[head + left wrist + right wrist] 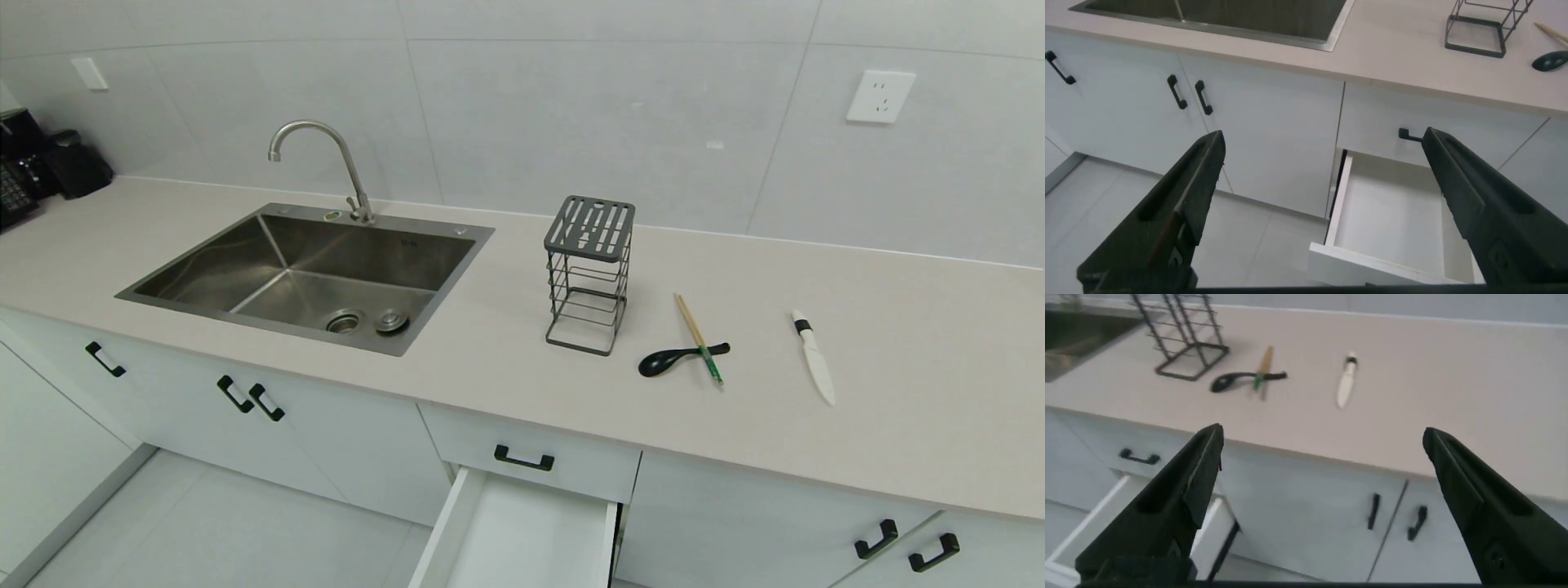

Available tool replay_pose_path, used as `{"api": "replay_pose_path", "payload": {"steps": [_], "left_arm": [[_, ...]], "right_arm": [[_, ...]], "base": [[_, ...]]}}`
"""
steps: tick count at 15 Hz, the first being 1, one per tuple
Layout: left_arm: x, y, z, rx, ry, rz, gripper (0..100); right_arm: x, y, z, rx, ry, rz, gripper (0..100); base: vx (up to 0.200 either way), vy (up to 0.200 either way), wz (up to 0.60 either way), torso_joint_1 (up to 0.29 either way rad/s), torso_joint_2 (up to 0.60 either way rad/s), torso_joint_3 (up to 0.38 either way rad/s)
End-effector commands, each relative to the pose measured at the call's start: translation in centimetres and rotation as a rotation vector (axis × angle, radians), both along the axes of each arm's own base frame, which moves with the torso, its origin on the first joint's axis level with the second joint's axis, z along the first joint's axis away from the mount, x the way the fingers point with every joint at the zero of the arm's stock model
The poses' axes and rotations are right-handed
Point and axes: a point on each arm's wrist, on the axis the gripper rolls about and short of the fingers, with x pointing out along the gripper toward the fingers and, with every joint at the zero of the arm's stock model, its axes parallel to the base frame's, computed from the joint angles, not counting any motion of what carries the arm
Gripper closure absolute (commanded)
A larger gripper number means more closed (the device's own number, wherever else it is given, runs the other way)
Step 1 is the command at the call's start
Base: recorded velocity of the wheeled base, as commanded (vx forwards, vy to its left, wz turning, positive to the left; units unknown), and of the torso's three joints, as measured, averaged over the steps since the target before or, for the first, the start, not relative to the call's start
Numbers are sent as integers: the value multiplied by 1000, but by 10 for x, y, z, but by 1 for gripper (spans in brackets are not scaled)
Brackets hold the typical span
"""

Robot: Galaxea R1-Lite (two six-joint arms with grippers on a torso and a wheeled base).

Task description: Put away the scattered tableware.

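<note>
Left tool (1323, 135) and right tool (1321, 431) spread wide

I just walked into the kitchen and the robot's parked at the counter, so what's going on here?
Nothing is being handled yet. The left tool and right tool are both open and empty, held in front of the cabinets. On the counter, right of a wire rack, lie a spoon with chopsticks across its handle, and a knife farther right. A drawer below stands open.
</note>
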Motion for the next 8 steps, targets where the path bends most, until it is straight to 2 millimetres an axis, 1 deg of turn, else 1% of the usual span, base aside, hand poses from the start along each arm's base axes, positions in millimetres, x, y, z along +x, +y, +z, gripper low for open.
{"api": "replay_pose_path", "payload": {"steps": [1, 3, 4, 5, 6, 8], "left_arm": [[0, 0, 0, -1, 1, 1, 0], [0, 0, 0, -1, 1, 1, 0], [0, 0, 0, -1, 1, 1, 0], [0, 0, 0, -1, 1, 1, 0], [0, 0, 0, -1, 1, 0, 0], [0, 0, 0, -1, 1, 1, 0]], "right_arm": [[21, 3, 43, -11, 85, 165, 0], [44, 7, 44, -6, 227, 275, 0], [51, 7, 43, -4, 262, 290, 0], [69, 10, 43, -3, 349, 330, 0], [82, 11, 42, -8, 406, 361, 0], [107, 14, 45, -59, 475, 393, 0]], "base": [[0, 0, 0, 0, 0, 0], [0, 0, 0, 0, 0, 0], [0, 0, 0, 0, 0, 0], [0, 0, 0, 0, 0, 0], [0, 0, 0, 0, 0, 0], [0, 0, 0, 0, 0, 0]]}}
